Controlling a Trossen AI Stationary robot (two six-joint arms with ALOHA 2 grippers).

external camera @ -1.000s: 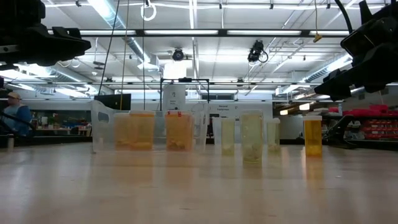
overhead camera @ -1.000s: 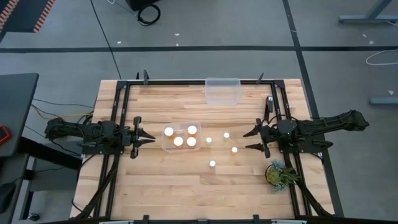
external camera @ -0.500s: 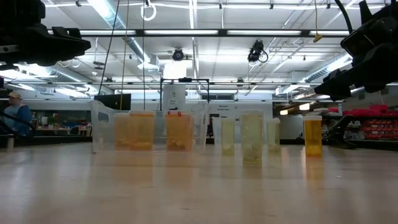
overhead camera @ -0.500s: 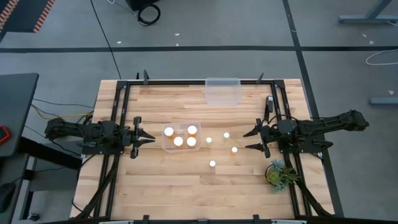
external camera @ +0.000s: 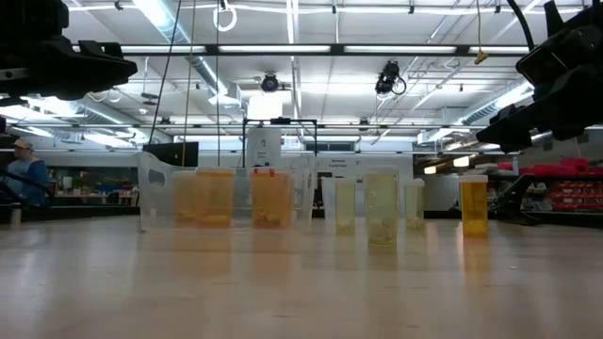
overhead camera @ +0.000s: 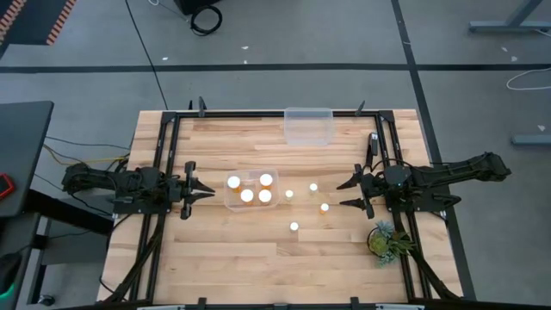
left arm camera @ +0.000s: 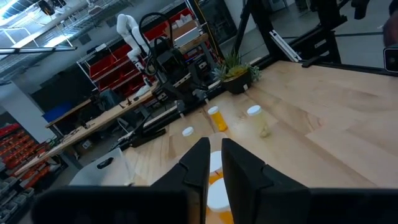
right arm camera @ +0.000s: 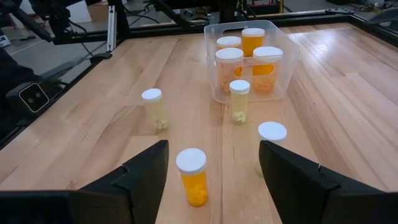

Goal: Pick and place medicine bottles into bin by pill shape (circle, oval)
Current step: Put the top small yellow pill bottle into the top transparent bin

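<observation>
Four larger orange medicine bottles stand upright inside a clear bin (overhead camera: pixel 229 203) at mid-table; the bin also shows in the right wrist view (right arm camera: pixel 283 68). Four smaller white-capped bottles stand on the wood to its right: one (overhead camera: pixel 289 194), one (overhead camera: pixel 313 187), one (overhead camera: pixel 325 207) and one nearer the front (overhead camera: pixel 294 226). My left gripper (overhead camera: pixel 210 191) hovers just left of the bin, shut and empty. My right gripper (overhead camera: pixel 341 195) hovers right of the small bottles, open and empty, with the nearest bottle (right arm camera: pixel 193 176) in front of its fingers.
A second clear bin (overhead camera: pixel 308 126) sits at the table's far edge with nothing in it. A small green plant (overhead camera: pixel 387 239) stands near the front right, beside my right arm. Black frame rails run along the table's left and right sides.
</observation>
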